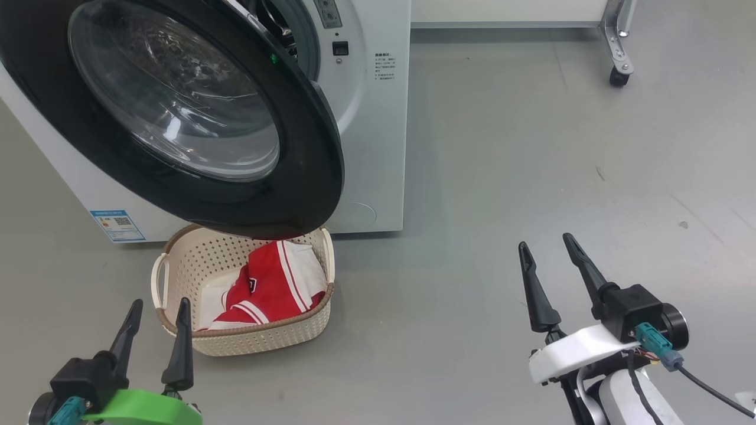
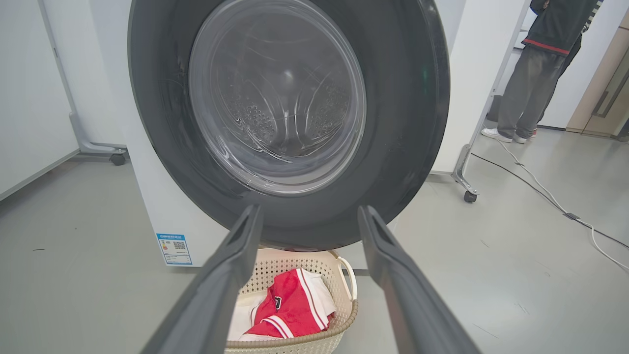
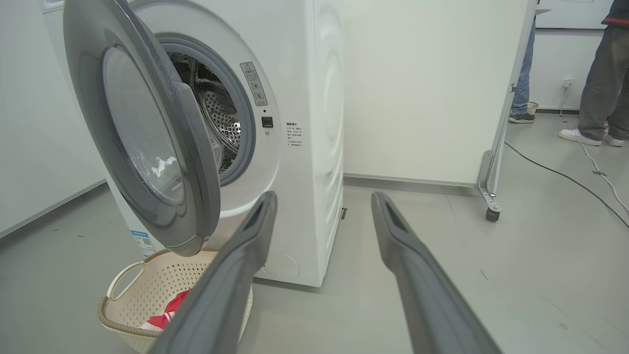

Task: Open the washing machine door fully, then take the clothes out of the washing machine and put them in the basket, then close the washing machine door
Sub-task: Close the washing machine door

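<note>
The washing machine (image 1: pixel 366 136) (image 3: pixel 300 162) stands ahead with its door (image 1: pixel 177 112) (image 2: pixel 290 118) (image 3: pixel 142 147) swung partly open, the black rim hanging over the basket. The cream basket (image 1: pixel 201 262) (image 2: pixel 339 314) (image 3: pixel 147 290) sits on the floor in front of the machine with the red and white clothes (image 1: pixel 271 283) (image 2: pixel 292 309) (image 3: pixel 169 314) inside it. My left gripper (image 1: pixel 159 307) (image 2: pixel 307 216) is open, low at the near left, just short of the basket. My right gripper (image 1: pixel 546 245) (image 3: pixel 322 201) is open over bare floor to the right, apart from everything. The steel drum (image 3: pixel 221 113) shows through the gap.
A white panel on a castor frame (image 1: pixel 617 59) (image 3: pixel 489 201) stands behind and right of the machine. A person's legs (image 2: pixel 526 93) (image 3: pixel 602 83) stand far off, with a cable (image 2: pixel 540 187) across the floor there. Grey floor (image 1: pixel 531 153) stretches to the right.
</note>
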You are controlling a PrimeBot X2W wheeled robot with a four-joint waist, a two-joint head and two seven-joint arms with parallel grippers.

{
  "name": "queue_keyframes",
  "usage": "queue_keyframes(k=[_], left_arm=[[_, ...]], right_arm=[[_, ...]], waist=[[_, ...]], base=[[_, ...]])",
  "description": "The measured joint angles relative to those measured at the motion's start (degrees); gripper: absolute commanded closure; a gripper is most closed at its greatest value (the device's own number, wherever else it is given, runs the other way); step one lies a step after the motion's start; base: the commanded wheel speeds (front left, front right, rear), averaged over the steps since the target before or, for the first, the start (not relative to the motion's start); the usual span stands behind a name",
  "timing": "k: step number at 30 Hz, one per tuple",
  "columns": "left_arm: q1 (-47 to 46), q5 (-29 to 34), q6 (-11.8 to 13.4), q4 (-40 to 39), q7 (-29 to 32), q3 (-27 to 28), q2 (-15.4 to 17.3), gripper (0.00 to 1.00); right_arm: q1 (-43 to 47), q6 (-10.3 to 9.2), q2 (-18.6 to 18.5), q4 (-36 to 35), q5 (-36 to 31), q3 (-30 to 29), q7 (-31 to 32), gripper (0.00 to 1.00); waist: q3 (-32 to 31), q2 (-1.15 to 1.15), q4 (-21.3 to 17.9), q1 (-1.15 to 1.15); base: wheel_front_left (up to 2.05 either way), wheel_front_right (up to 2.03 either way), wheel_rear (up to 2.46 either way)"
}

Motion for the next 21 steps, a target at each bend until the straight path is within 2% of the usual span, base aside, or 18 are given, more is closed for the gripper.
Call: queue_keyframes(k=[9,10,11,15,21], left_arm=[[0.0,0.3,-0.2,-0.1,0.0,0.2,-0.3,0.0],[0.0,0.3,-0.3,-0.1,0.0,0.1,-0.3,0.0],[0.0,0.3,-0.3,-0.1,0.0,0.1,-0.4,0.0],[-0.1,0.3,-0.6,-0.2,0.0,-0.4,-0.8,0.0],[-1.1,0.4,-0.7,-1.0,0.0,-1.2,-1.2,0.0]], right_arm=[[0.5,0.09,0.0,-1.1,-0.3,0.2,0.0,0.0],[0.5,0.63,0.0,-1.4,-0.3,0.2,0.0,0.55],[0.4,1.11,0.0,-1.5,-0.3,0.5,0.0,1.0],[0.3,2.75,-0.2,-1.6,-0.7,2.0,0.0,1.0],[-4.0,4.86,-2.8,-2.2,-4.5,6.0,0.0,1.0]], waist=[[0.5,0.0,0.1,0.0],[0.7,0.0,0.2,0.0],[1.0,0.0,0.2,0.0],[2.2,0.0,0.7,0.0],[4.8,0.0,2.3,0.0]], base=[[0.0,0.0,0.0],[0.0,0.0,0.0],[0.0,0.0,0.0],[0.0,0.0,0.0],[0.0,0.0,0.0]])
